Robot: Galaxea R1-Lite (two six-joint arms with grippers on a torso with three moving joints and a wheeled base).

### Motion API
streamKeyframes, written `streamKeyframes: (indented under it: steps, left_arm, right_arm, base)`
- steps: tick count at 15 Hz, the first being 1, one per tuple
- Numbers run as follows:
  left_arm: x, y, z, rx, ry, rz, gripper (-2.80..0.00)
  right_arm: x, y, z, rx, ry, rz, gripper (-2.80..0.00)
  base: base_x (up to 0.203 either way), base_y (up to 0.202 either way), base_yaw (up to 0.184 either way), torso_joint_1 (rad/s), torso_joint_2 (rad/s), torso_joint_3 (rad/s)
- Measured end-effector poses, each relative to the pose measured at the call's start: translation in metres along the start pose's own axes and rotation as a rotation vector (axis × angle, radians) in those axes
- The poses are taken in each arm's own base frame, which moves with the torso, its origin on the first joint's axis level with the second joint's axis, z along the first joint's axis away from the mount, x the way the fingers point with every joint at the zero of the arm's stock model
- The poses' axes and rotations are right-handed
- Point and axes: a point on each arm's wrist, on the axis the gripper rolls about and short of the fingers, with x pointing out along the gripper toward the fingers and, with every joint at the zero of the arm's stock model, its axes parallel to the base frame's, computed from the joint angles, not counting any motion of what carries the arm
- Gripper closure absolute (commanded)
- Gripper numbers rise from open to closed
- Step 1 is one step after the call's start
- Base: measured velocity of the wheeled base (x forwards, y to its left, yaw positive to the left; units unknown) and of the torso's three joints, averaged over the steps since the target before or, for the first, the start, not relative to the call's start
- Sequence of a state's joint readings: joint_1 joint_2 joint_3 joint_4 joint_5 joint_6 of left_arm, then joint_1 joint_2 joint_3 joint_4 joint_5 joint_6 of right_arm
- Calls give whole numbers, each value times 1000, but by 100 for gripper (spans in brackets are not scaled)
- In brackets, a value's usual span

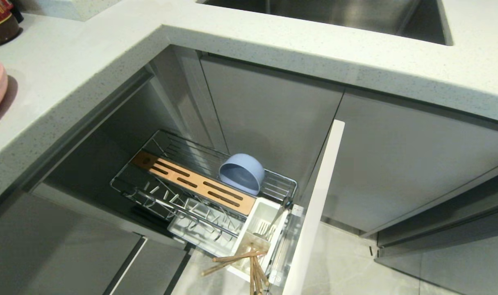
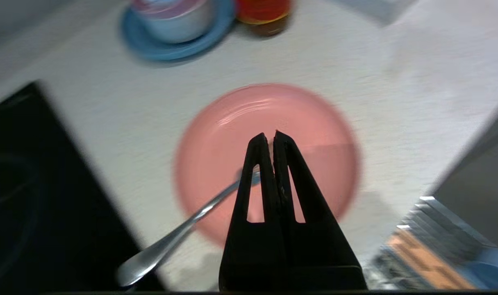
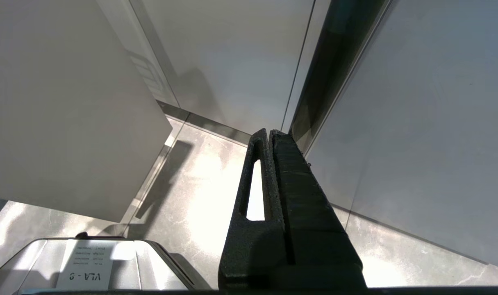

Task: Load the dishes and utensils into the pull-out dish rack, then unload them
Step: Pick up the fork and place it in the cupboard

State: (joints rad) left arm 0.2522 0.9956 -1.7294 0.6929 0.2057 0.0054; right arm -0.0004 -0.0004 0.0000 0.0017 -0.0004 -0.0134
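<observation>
Now, your left tool (image 2: 271, 135) clenched, grasping silver cutlery, hovers over pink plate (image 2: 240, 135) at frame centre on surface (image 2: 109, 114). Silver cutlery (image 2: 179, 233) is held above plate, handle toward lower left. Blue bowl (image 1: 241, 173) sits on edge in rack (image 1: 199, 180); chopsticks (image 1: 249, 262) in white cup (image 1: 259, 221). Right tool (image 3: 270, 133) clenched, empty, near floor.

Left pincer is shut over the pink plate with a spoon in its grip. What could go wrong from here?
1. The spoon is held in the left pincer over the pink plate; a loose grip could let it fall.
2. The left pincer is shut above the flat plate, so it must set the spoon down before it can catch the rim; a shallow grip may slip.
3. The chopsticks splay out of the white cup and could be knocked when loading.
</observation>
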Motion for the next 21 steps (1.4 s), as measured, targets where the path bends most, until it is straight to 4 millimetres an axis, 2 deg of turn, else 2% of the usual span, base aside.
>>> streamKeyframes:
  steps: [3,7,15,21]
  left_arm:
    - [0,3,-7,81,72,165,0]
    - [25,10,-14,152,193,198,0]
    - [56,39,-16,170,381,8,0]
    - [81,65,-23,183,415,-40,0]
  right_arm:
    - [0,0,0,0,0,0,0]
    - [0,0,0,0,0,0,0]
    - [0,0,0,0,0,0,0]
    - [0,0,0,0,0,0,0]
  base:
    - [0,0,0,0,0,0]
    - [0,0,0,0,0,0]
    - [0,0,0,0,0,0]
    - [0,0,0,0,0,0]
